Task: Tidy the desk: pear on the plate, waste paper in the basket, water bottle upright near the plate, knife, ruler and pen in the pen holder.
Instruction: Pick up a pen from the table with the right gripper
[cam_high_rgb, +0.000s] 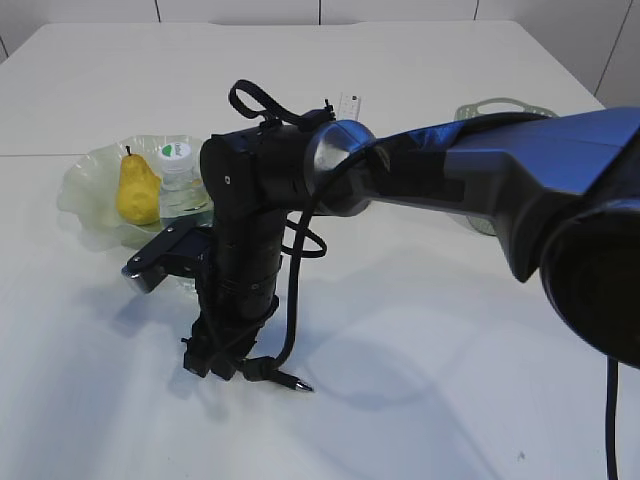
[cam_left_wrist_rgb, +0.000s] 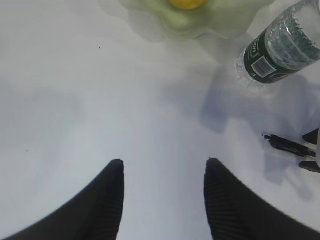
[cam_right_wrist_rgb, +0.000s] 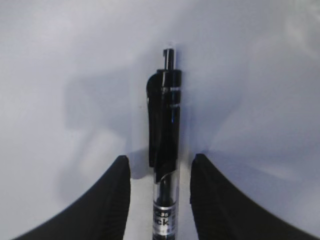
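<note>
Two of my right fingers point down, straddling a black clip pen on the white tabletop; my left fingers hover spread.

- Your pear is yellow with a short dark stem, standing upright on the plate, that pale green glass dish with the wavy rim, far left on the white desk.
- The water bottle stands upright just beside the pear, white cap with a green mark on top, dark green label.
- The pen is black with a clear lower barrel, lying flat on the desk near the plate.
- The clear ruler pokes up behind the arm.
- The sage green basket sits far right, mostly hidden.
</note>
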